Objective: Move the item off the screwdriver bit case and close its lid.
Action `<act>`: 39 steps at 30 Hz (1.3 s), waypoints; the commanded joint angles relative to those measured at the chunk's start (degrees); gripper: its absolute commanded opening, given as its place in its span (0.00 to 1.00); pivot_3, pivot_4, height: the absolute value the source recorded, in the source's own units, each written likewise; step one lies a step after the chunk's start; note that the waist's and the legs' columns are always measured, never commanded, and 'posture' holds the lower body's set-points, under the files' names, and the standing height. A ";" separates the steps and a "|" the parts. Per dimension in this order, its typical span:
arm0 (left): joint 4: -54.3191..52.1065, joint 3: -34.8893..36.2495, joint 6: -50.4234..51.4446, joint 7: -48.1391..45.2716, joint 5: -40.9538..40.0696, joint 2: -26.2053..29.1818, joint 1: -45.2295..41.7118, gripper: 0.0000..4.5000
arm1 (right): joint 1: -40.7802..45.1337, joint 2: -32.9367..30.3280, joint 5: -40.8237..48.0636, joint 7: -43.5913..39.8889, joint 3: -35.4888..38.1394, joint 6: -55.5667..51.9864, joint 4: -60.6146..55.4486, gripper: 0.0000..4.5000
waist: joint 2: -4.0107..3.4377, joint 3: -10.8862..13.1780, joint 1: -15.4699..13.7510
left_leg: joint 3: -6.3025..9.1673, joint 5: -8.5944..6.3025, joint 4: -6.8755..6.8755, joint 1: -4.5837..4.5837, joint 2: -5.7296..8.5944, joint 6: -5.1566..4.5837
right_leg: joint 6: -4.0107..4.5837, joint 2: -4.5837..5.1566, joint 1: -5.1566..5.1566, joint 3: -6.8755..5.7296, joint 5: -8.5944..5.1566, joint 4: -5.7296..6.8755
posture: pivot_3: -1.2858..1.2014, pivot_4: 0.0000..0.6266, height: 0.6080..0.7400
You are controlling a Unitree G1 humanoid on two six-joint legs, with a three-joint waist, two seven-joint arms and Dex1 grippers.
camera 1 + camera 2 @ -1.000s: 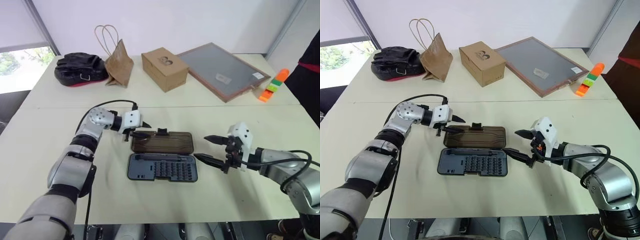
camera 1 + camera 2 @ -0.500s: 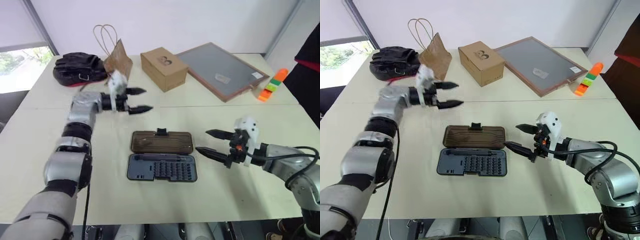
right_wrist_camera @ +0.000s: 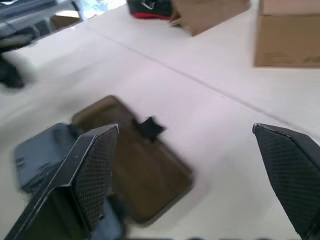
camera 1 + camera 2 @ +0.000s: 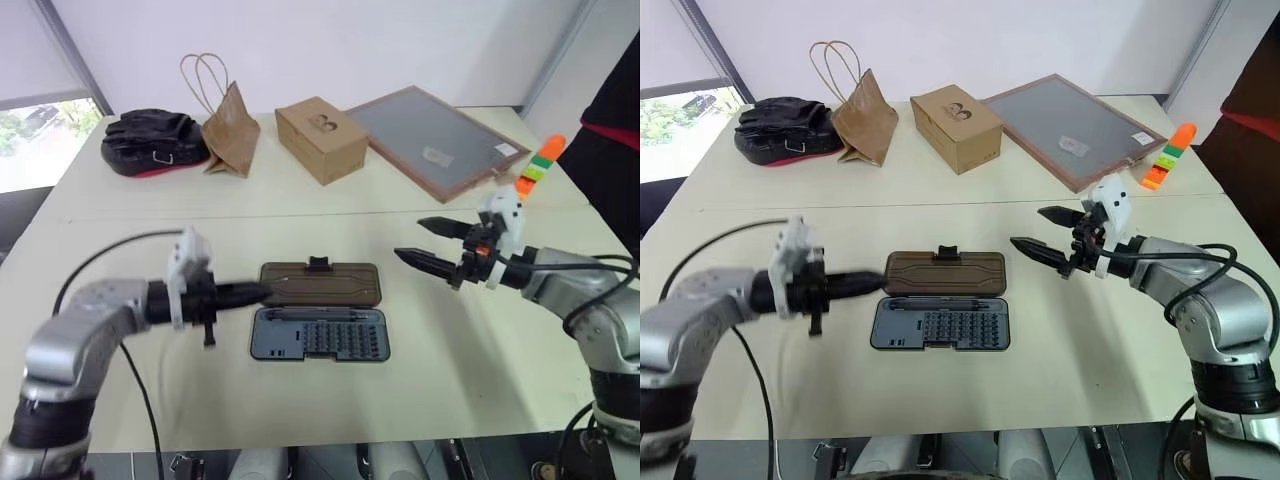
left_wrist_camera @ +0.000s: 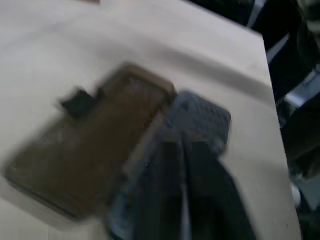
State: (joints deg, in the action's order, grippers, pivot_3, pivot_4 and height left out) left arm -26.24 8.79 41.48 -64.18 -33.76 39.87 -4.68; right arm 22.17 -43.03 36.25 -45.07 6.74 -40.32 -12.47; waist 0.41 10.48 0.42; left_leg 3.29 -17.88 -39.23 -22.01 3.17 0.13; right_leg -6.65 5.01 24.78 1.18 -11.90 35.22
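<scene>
The screwdriver bit case (image 4: 319, 320) lies open near the front middle of the table (image 4: 100, 200), long axis running left to right, its dark tray of bits nearest the robot and the lid (image 4: 322, 283) folded flat behind it with the latch tab pointing away. Nothing rests on the case, so the step in hand appears to be the closing. The left gripper (image 4: 250, 292), fingers pressed together and empty, sits at the lid's left end, while the right gripper (image 4: 428, 243) hangs spread wide and empty off the right end; next, a finger likely must get under the lid's far edge and swing it over the tray.
</scene>
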 commanded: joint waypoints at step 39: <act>5.24 -8.10 -12.24 4.81 0.57 3.31 -1.15 0.00 | 12.08 6.63 -17.74 -11.36 -11.42 12.99 20.39 1.00 | -0.22 0.00 0.56 | -0.07 0.00 0.14 0.28 0.02 0.00 | 0.04 -0.02 -0.16 0.00 0.00 -0.04 | 0.52 0.24 1.00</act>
State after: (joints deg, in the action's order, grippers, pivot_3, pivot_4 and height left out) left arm -20.87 1.55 30.72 -58.69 -34.63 43.12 -4.94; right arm 32.82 -36.81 18.61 -56.85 -6.39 -28.26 9.20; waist 0.19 10.48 0.98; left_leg 3.22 -17.88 -39.09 -21.73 3.19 0.13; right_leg -6.61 5.00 24.62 1.19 -11.89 35.19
